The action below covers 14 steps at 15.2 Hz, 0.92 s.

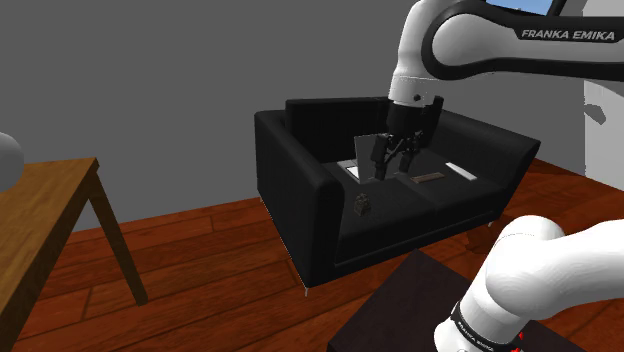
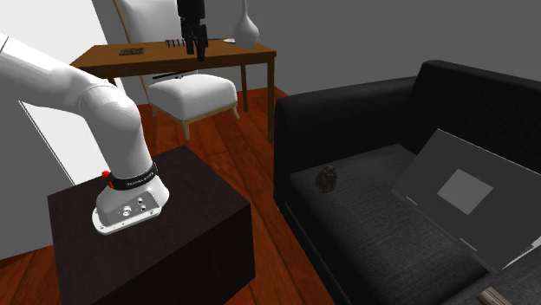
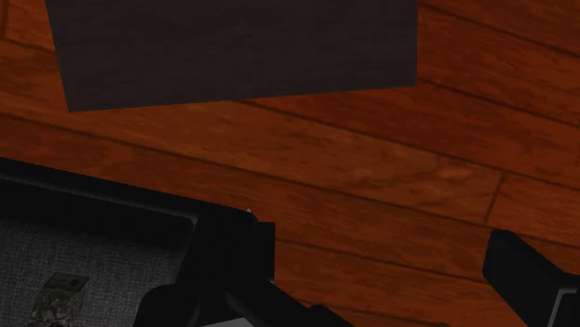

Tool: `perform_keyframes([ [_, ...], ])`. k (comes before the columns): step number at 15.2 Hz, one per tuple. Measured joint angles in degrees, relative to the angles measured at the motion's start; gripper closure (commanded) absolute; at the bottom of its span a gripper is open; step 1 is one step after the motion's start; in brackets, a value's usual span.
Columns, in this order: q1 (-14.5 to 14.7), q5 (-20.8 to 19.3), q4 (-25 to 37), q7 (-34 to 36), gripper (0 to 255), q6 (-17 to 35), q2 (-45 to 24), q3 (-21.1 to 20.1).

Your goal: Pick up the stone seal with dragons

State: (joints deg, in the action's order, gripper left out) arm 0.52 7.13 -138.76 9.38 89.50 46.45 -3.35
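Observation:
The stone seal [image 1: 362, 206] is a small dark, mottled lump on the left seat cushion of a black sofa [image 1: 300, 190], near the front edge. In the second exterior view the seal [image 2: 328, 178] stands upright on the grey cushion. My black gripper [image 1: 393, 165] hangs open above the floor beside the sofa, higher than the seal and toward the shoulder view's right of it. In the wrist view the fingers stand wide apart around the gripper's middle [image 3: 372, 249], over the wooden floor, and the seal [image 3: 56, 299] lies off to the side of the left finger [image 3: 228, 269]. Nothing is held.
A flat grey open panel [image 2: 459, 195] leans on the sofa's back cushions, with small flat items [image 1: 430, 178] on the right seat. A wooden table [image 2: 173, 56] with a vase [image 2: 245, 26] and a white chair [image 2: 195, 91] stand beyond the dark stand [image 2: 173, 234].

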Motion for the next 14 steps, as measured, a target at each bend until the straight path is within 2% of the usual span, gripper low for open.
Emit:
perform_keyframes([
  [2,-0.2,-0.3,-0.3,-0.4,0,0.7,-0.4,0.3],
  [7,-2.2,-3.0,-2.4,-4.8,0,7.0,-4.9,4.0],
  [14,-4.8,-5.8,-4.1,-11.2,0,18.9,-15.4,9.3],
])
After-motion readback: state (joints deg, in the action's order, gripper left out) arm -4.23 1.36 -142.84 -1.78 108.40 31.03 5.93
